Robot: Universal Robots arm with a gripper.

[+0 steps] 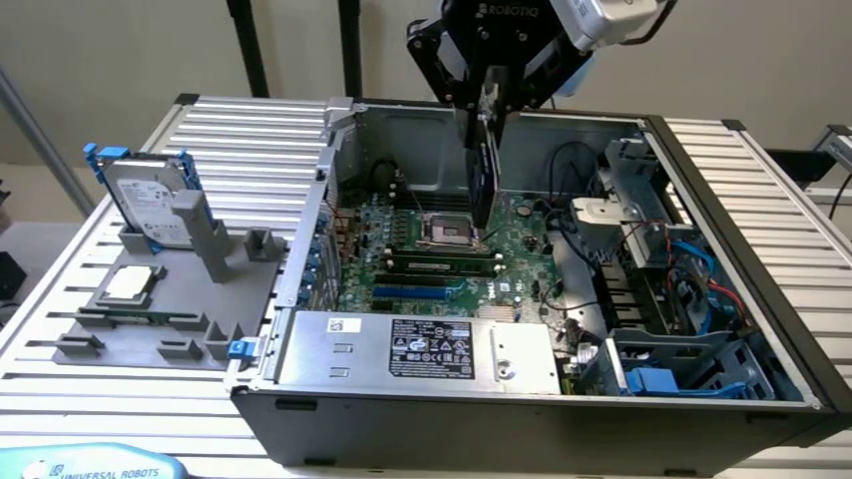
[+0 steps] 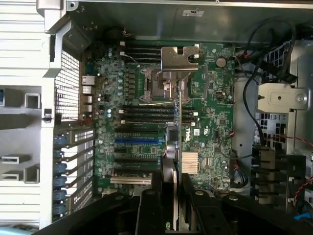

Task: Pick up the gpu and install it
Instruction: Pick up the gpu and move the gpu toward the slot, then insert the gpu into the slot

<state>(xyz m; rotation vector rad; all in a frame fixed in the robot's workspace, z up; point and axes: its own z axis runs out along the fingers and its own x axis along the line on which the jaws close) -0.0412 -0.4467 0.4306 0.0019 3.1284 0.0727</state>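
My fingers (image 2: 155, 205) are clamped on the gpu (image 2: 171, 147), one each side of the card's top edge, so it hangs edge-on beneath me. From the exterior view the gpu (image 1: 486, 170) stands upright, dark face to that view's left, and dips from the fingers (image 1: 469, 100) down into the open pc case (image 1: 533, 429), w/ its lower edge over the motherboard (image 1: 426, 269) just beside the cpu socket (image 1: 446, 232). Can't tell if that edge touches the board. Looking down past the card, the socket (image 2: 166, 85) has its silver frame lying flat. The dark ram slots (image 2: 146, 115) run across below it, the blue slot (image 2: 139, 140) and the other expansion slots sit off to one side of the card, and a small finned heatsink (image 2: 190, 161) sits right next to the card's edge. Further out in the exterior view, the psu (image 1: 426, 349) w/ its white-and-black label lies along the case's near wall, and blue cables (image 1: 692, 269) loop in the drive bay on that view's right. Outside the case, on that view's left, a grey fixture (image 1: 147, 319) sits on the slatted counter (image 1: 80, 399). It holds a hard drive (image 1: 144, 200) w/ blue rails, stood on edge, and a small square cpu chip (image 1: 130, 283) lying flat, both well apart from me.
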